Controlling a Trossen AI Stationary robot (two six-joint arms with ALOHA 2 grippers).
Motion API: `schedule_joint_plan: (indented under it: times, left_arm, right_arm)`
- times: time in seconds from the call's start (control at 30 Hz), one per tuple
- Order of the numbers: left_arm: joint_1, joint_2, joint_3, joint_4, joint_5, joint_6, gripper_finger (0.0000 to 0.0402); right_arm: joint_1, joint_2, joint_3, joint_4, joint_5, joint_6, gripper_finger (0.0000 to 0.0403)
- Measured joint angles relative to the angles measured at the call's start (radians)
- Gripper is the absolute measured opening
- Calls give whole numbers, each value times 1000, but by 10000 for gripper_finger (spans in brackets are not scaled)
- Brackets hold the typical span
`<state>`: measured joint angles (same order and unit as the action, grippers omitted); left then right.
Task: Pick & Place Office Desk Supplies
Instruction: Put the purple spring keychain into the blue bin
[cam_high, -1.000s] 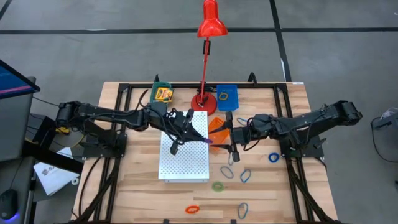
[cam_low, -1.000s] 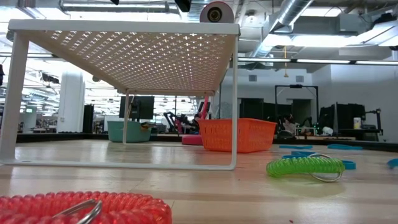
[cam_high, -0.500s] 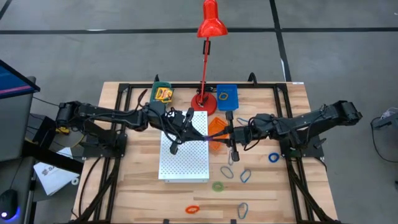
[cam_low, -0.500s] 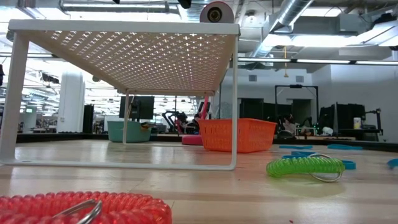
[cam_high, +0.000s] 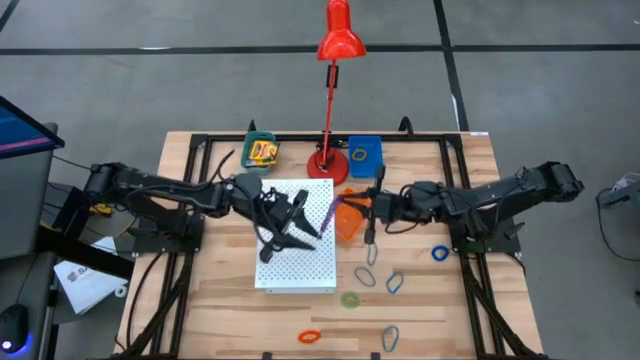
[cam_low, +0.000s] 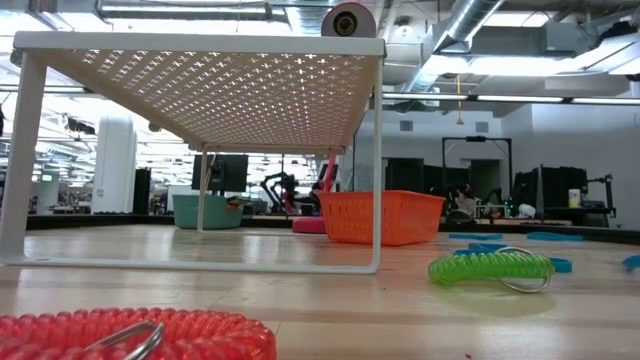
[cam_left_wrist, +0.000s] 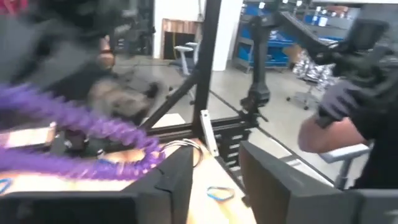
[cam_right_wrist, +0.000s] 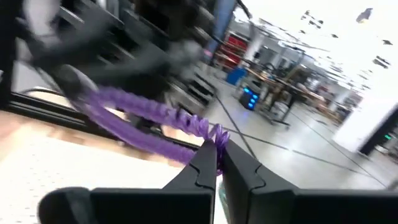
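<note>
purple coil loop (cam_high: 329, 214) stretched in the air over the white perforated board (cam_high: 296, 262), beside the orange basket (cam_high: 350, 207) | right gripper (cam_right_wrist: 216, 163) pinched shut on one end | left gripper (cam_high: 296, 222): can't tell | maybe a handover

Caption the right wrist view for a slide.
Right claw shut on a stretched purple coil loop above the white perforated board.

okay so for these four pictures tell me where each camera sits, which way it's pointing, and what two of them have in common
High view: overhead, straight down; both arms, white perforated metal shelf.
Low view: table height, level under the shelf toward the orange mesh basket; no arm.
Left wrist view: on the left arm, its fingers low.
Right wrist view: on the right arm, right gripper shut.
Both wrist views share the stretched purple coiled loop.
</note>
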<state>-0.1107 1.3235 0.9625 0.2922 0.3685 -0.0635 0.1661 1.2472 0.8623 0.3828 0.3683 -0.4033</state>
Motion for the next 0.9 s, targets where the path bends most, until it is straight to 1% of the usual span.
schedule_joint_plan:
  times: [0.1,0.17,0.23,0.37,0.47,0.63,0.7,0.77,0.83,0.9]
  left_arm:
    - [-41,-32,-1,-67,-7,5,153]
    - [-68,-57,-1,-117,-30,30,164]
    - [-96,-80,-1,-163,-88,57,171]
    - [-139,-106,-1,-264,-261,86,181]
    - [-151,-108,-1,-303,-387,93,188]
    - [-147,-98,-1,-316,-563,119,203]
    - [-147,-97,-1,-304,-636,138,210]
    - [-147,-98,-1,-268,-685,165,217]
    - [-147,-98,-1,-236,-710,192,224]
    - [-147,-98,-1,-203,-714,217,229]
  right_arm:
    - [-52,0,0,-8,36,18,5]
    - [-92,0,0,-23,41,38,5]
    - [-127,0,0,-34,-1,72,5]
    - [-153,0,0,-39,-97,131,5]
    - [-118,0,0,-33,-128,152,4]
    - [-21,0,0,-27,-122,160,4]
    - [19,0,0,-28,-87,165,4]
    - [54,0,0,-35,-48,167,4]
    - [86,0,0,-50,-8,169,4]
    - [117,0,0,-72,63,169,4]
